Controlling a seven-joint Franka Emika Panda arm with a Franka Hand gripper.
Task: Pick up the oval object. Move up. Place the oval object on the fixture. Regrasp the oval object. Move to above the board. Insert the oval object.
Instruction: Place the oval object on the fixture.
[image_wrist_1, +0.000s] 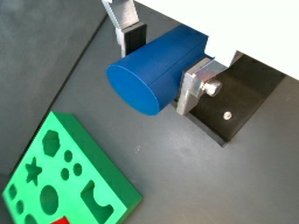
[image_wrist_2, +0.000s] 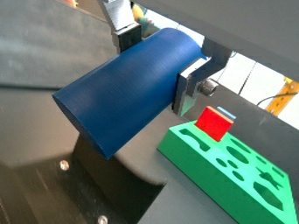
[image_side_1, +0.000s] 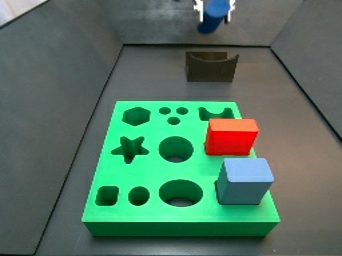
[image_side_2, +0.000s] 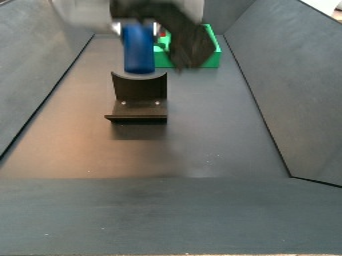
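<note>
My gripper (image_wrist_1: 163, 59) is shut on the oval object (image_wrist_1: 152, 74), a dark blue peg clamped across its sides between the silver fingers (image_wrist_1: 191, 84). The other wrist view shows the same hold, gripper (image_wrist_2: 158, 61) around the peg (image_wrist_2: 117, 92). In a side view the peg (image_side_2: 138, 47) hangs upright under the gripper (image_side_2: 142, 14), just over the dark fixture (image_side_2: 138, 95). From the other side the gripper (image_side_1: 215, 10) with the peg (image_side_1: 215, 14) is high above the fixture (image_side_1: 210, 65). The green board (image_side_1: 134, 175) lies nearer that camera.
On the board stand a red cube (image_side_1: 231, 136) and a light blue cube (image_side_1: 246, 182). Grey walls (image_side_2: 40, 90) enclose the dark floor on both sides. The fixture (image_wrist_1: 239, 96) and the board (image_wrist_1: 65, 179) also show in a wrist view.
</note>
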